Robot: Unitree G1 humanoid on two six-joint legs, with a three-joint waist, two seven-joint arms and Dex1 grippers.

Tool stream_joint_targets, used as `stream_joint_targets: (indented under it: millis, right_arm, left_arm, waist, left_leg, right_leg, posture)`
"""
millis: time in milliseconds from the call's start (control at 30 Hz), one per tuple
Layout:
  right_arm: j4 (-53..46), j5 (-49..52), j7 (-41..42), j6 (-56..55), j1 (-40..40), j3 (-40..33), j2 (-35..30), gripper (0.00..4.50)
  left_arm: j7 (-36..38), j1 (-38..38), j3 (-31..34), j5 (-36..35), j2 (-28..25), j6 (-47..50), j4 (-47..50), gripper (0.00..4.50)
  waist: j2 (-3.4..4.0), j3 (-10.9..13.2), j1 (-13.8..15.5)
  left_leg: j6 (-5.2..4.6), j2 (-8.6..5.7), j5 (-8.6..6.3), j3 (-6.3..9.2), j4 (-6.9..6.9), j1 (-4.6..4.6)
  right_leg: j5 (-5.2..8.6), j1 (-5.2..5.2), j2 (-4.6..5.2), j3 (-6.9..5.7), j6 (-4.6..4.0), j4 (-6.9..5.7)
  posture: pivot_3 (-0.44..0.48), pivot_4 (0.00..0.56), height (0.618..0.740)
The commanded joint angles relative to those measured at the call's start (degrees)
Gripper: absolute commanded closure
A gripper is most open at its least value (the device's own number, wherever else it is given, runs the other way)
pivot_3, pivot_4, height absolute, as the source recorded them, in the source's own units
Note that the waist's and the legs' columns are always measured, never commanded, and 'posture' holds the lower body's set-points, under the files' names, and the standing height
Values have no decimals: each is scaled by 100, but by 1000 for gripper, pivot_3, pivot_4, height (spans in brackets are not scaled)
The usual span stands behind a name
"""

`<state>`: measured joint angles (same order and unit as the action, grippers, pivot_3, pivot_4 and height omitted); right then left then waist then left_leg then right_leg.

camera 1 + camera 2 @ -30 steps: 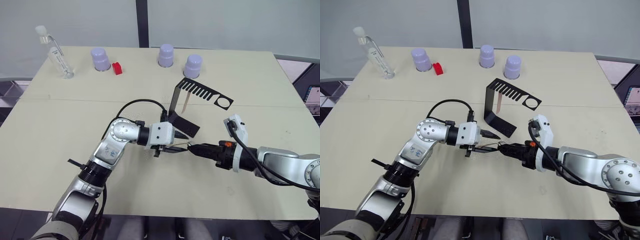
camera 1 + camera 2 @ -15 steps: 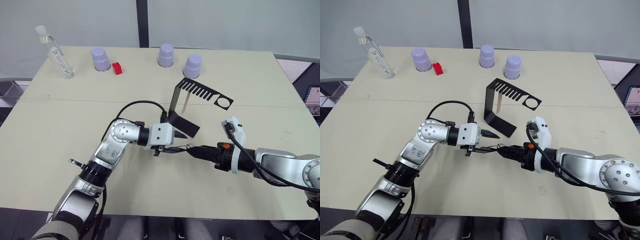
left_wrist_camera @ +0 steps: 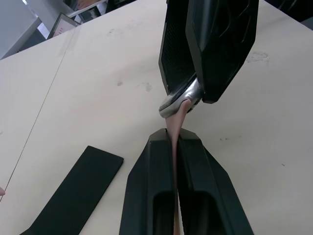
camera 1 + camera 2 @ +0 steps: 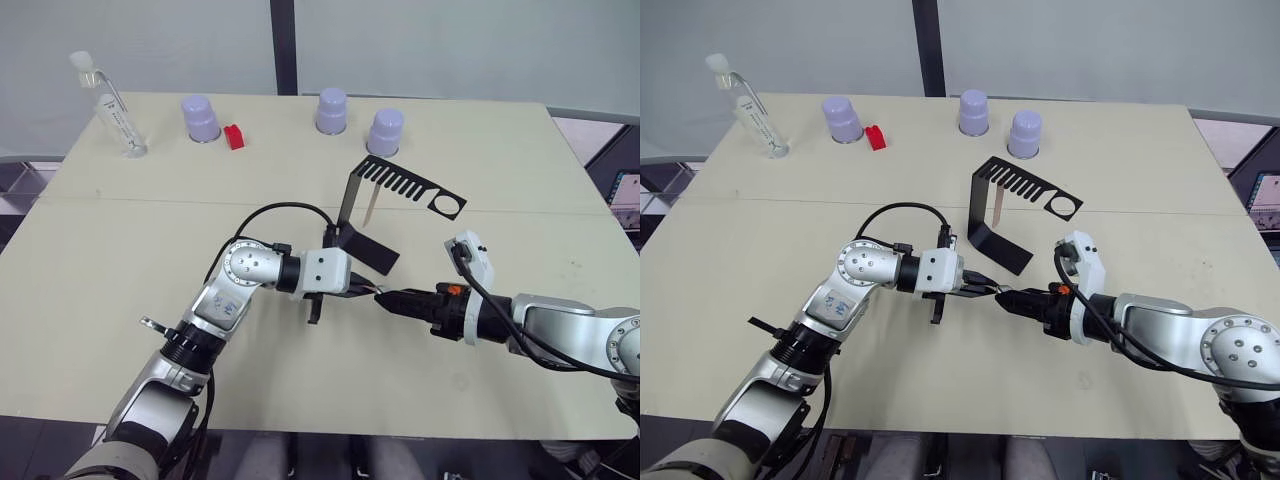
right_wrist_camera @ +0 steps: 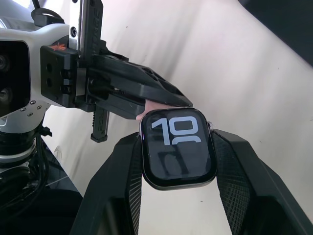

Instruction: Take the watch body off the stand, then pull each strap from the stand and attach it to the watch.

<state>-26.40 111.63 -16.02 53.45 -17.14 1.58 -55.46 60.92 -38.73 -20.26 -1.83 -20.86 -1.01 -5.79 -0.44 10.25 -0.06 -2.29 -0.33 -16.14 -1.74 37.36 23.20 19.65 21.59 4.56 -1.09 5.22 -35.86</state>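
Silver-grey jointed metal arms end in white wrist housings and black two-fingered grippers (image 4: 350, 288), (image 4: 388, 298); looping black cables (image 4: 280, 210) run along both.

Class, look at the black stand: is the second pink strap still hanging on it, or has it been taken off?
Still on. One strap hangs from the slotted top plate of the stand; the left gripper holds the other strap.

Black watch body (image 5: 178, 148) shows white digits; pink-tan strap (image 3: 175, 142); black slotted stand (image 4: 395, 196); beige table (image 4: 120, 250); lilac cups (image 4: 201, 118).
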Motion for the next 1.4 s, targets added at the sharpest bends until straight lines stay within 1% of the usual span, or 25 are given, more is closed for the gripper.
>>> stream_joint_targets:
  millis: [33,300,567,967,1000,1033,1067,1100,1133,1200,1233,1267,1300,1333,1367,1400]
  right_arm:
    - [-107,137,-31,-81,-79,-131,-38,2917]
    - [-126,137,-131,-28,-147,-30,-140,2917]
    - [-107,-8,-170,47,-255,79,-190,2917]
    - [-43,-147,-108,102,-353,127,-162,2917]
    - [-58,-202,-82,101,-340,101,-166,2917]
    - [-107,-368,15,119,-331,53,-182,2917]
    - [-174,-579,146,155,-333,10,-216,2917]
    - [-380,-1064,456,209,-314,-41,-318,2917]
    - [-628,-1558,808,219,-264,-106,-422,2917]
    - [-1003,-2323,1429,126,-131,-211,-542,2917]
    - [-1141,-2636,1726,34,-49,-258,-579,2917]
    - [-1360,-3124,2148,-136,55,-272,-671,2917]
    - [-1578,-3635,2584,-341,200,-286,-766,2917]
    - [-1807,-4254,3066,-641,386,-254,-920,2917]
    - [-1968,-4769,3489,-935,594,-253,-1017,2917]
    - [-2041,-5129,3791,-1160,766,-266,-1056,2917]
  left_arm:
    - [-53,-131,-3,28,55,-80,-3,4433]
    - [-144,-223,-54,43,254,-5,16,4433]
    - [-123,-285,-60,15,328,86,87,4433]
    - [-106,-363,-30,2,325,145,37,4433]
    - [-65,-362,19,-79,297,316,79,4433]
    - [67,-361,77,-185,195,480,137,4179]
    - [221,-356,122,-264,72,556,178,3831]
    - [481,-362,205,-380,-167,674,189,3481]
    - [834,-394,332,-624,-438,971,215,3013]
    - [1332,-469,495,-1072,-822,1546,279,2076]
    - [1521,-512,538,-1263,-972,1809,319,1561]
    - [1752,-548,593,-1453,-1120,1963,343,1167]
    - [1925,-582,651,-1589,-1230,2073,345,636]
    - [1998,-618,710,-1665,-1283,2108,312,217]
    - [1999,-646,765,-1703,-1286,2112,273,47]
    - [1977,-664,794,-1718,-1277,2115,247,47]
  waist:
    - [0,0,0]
    - [0,0,0]
    - [0,0,0]
    - [0,0,1]
    - [0,0,1]
    - [0,0,0]
    - [0,0,-1]
    - [0,0,-1]
    - [0,0,-8]
    - [4,1,-45]
    - [4,1,-53]
    - [4,1,-41]
    - [5,1,-23]
    - [6,2,2]
    - [6,2,27]
    - [6,2,51]
  left_leg:
    - [0,0,0,0,0,0]
    - [0,0,0,0,1,0]
    - [0,0,0,0,0,0]
    - [0,0,0,1,-1,1]
    - [0,0,0,0,-1,1]
    - [0,0,0,1,0,0]
    - [0,0,0,0,0,1]
    - [0,0,0,0,0,1]
    - [0,0,0,1,-1,1]
    - [3,1,1,-2,-11,3]
    - [8,1,4,-1,-17,0]
    - [13,4,7,2,-20,-1]
    - [16,4,8,6,-21,0]
    - [16,4,8,9,-21,0]
    - [16,4,8,9,-19,3]
    - [14,2,7,15,-19,6]
  right_leg:
    - [0,0,0,0,0,0]
    - [0,0,0,0,0,0]
    - [0,0,0,0,0,0]
    - [0,0,0,0,0,2]
    - [0,0,0,0,0,2]
    - [0,0,0,0,0,2]
    - [0,0,0,0,0,2]
    - [0,0,0,0,0,1]
    - [0,0,0,0,0,2]
    - [2,10,-1,2,-5,2]
    - [5,11,-2,2,-10,0]
    - [7,13,-4,0,-14,0]
    - [10,12,-4,-6,-18,-1]
    - [10,12,-3,-7,-19,1]
    - [10,11,-3,-8,-19,2]
    - [10,8,-3,-11,-18,8]
  posture:
    - [0,150,739]
    - [0,150,739]
    - [0,150,739]
    - [0,150,739]
    - [0,150,739]
    - [0,150,739]
    - [0,150,739]
    - [0,150,739]
    - [0,150,739]
    - [0,150,739]
    - [0,150,739]
    - [0,150,739]
    - [0,150,739]
    - [0,150,739]
    - [0,150,739]
    - [0,150,739]
